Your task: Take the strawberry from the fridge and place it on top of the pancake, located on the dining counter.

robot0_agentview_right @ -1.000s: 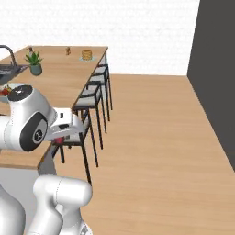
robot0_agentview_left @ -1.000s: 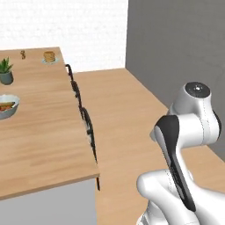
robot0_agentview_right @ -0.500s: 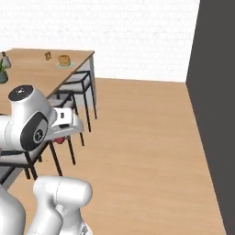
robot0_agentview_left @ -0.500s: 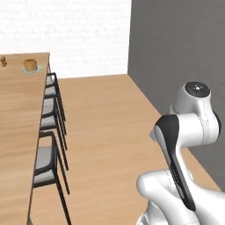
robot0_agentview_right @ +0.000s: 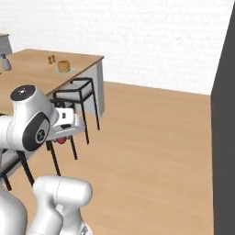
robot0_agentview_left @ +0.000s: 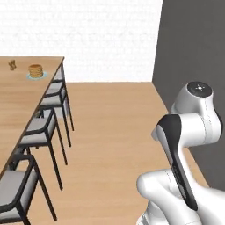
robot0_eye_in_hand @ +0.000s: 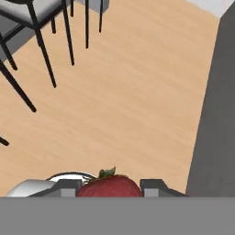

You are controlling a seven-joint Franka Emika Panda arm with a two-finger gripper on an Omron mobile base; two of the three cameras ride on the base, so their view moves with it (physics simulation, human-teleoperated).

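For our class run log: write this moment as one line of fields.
gripper: shut on strawberry | pancake: on dining counter, bare | stage: carrying

Upper left, the long light wooden dining counter (robot0_agentview_left: 19, 94) looks smooth and matt. The stools' thin black frames (robot0_agentview_left: 52, 149) appear metal, grey seats matt. The floor's pale wood planks (robot0_eye_in_hand: 133, 87) show faint grain.

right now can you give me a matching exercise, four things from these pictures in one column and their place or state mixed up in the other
Things:
1. strawberry
2. pancake
3. stools
4. dining counter

Places or states:
A. in a row along the counter's edge, on the wooden floor
B. held between the jaws of the gripper
C. long light wooden top, at the left in both base views
D. on a small plate near the counter's far end

Pairs: 1-B, 2-D, 3-A, 4-C
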